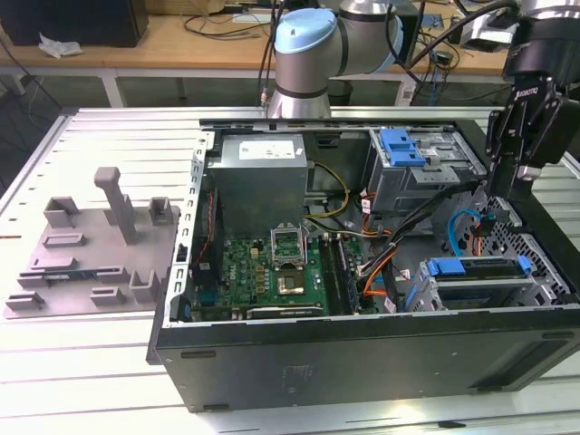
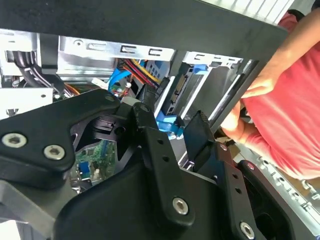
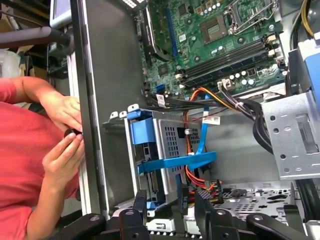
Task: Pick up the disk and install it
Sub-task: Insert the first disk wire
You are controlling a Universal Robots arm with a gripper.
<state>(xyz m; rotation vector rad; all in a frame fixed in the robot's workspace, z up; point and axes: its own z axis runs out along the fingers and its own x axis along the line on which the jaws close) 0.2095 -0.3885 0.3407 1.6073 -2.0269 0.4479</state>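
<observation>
The disk [image 1: 476,269] lies in its bright blue carrier frame in the lower drive cage at the exterior view's right, inside the open computer case [image 1: 362,349]. The first wrist view shows the blue carrier [image 3: 145,131] seated in the perforated grey cage, with orange and blue cables beside it. My gripper [image 1: 503,195] hangs over the case's right side, just above and behind that cage. Its black fingers [image 3: 140,212] stand apart in both wrist views. My gripper [image 3: 171,212] [image 2: 175,132] is open and holds nothing.
A person in a red sleeve holds a small dark thing in both hands [image 3: 65,135] beyond the case wall near the cage. A blue bracket [image 1: 401,145] tops the upper grey drive cage. Motherboard [image 1: 281,267], power supply [image 1: 258,177] and cable bundles fill the case. A grey fixture plate [image 1: 91,254] lies at the left.
</observation>
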